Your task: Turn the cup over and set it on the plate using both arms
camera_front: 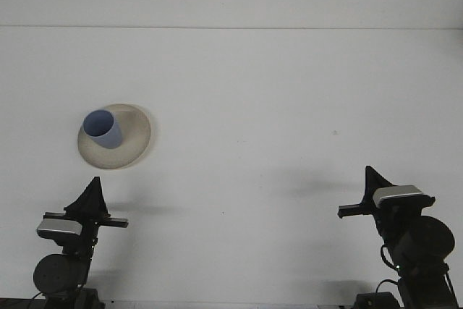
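Observation:
A blue cup (103,129) stands upright, mouth up, on the left part of a beige plate (134,144) at the left of the white table. Nothing touches the cup. My left gripper (94,183) is low at the bottom left, just nearer than the plate and well apart from it; its black fingers meet in one point, shut and empty. At the bottom right, far from the plate, my right gripper (368,172) shows the same single black point, also shut on nothing.
The white table (275,106) runs back to a pale wall edge near the top. Both arm bases sit at the near edge, in the bottom left and bottom right corners.

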You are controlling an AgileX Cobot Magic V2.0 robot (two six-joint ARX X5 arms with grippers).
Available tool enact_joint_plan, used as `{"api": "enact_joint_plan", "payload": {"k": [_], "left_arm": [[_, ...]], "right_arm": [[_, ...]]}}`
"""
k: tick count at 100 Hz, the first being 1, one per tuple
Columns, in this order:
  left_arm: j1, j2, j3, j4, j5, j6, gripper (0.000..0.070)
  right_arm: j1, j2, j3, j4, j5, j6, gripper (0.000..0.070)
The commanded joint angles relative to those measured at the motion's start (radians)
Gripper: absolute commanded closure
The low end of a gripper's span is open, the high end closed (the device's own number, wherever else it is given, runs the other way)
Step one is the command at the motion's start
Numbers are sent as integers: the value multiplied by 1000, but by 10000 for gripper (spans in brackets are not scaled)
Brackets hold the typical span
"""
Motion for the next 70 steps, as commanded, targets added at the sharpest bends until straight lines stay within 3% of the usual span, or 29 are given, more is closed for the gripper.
{"api": "enact_joint_plan", "payload": {"k": [1, 70], "left_arm": [[-2, -2, -20, 12, -1, -16, 689], [-2, -2, -20, 12, -1, -16, 689]], "right_arm": [[0, 0, 10, 16, 3, 2, 700], [0, -13, 10, 15, 3, 2, 700]]}}
